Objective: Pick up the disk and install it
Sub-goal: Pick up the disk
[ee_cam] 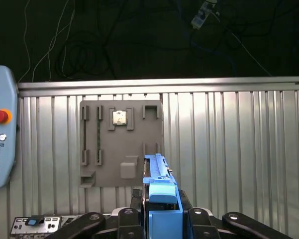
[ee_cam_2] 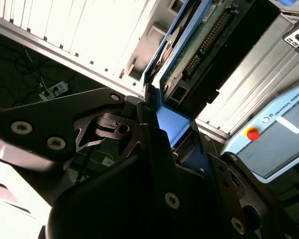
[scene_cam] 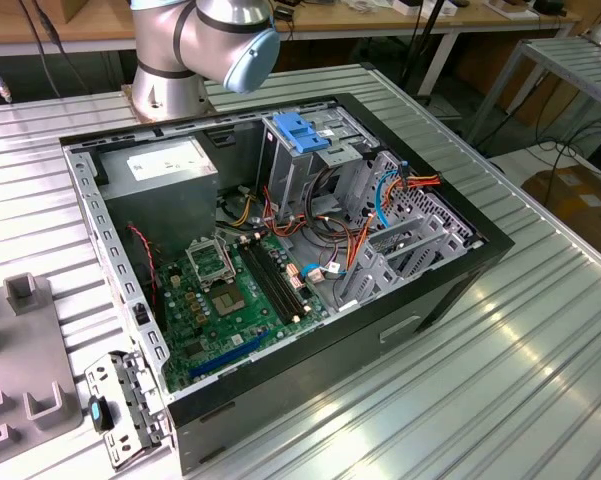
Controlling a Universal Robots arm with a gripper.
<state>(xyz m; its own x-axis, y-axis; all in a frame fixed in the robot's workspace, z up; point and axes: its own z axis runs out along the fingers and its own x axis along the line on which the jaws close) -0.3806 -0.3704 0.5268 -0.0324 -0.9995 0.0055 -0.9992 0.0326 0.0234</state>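
In both wrist views the disk [ee_cam: 160,191] stands edge-on between my black fingers [ee_cam: 137,199], high above the ribbed metal table [ee_cam: 229,149]. In the second wrist view the disk [ee_cam_2: 201,47] shows its green circuit board and dark body, framed by a bright blue side rail [ee_cam_2: 170,124]. My gripper [ee_cam: 161,201] is shut on the disk at its blue end tab. The open computer case [scene_cam: 450,290] lies on its side in the exterior view, with its drive cage [scene_cam: 310,175] at the far end under a light-blue latch plate [scene_cam: 302,132].
A grey fixture plate [ee_cam: 122,144] with slots lies on the table below the gripper, also seen as the grey fixture plate [scene_cam: 20,350] at the exterior view's left. A teach pendant [ee_cam: 0,134] and a metal bracket [scene_cam: 130,400] lie nearby. The arm's base [scene_cam: 175,60] stands behind the case.
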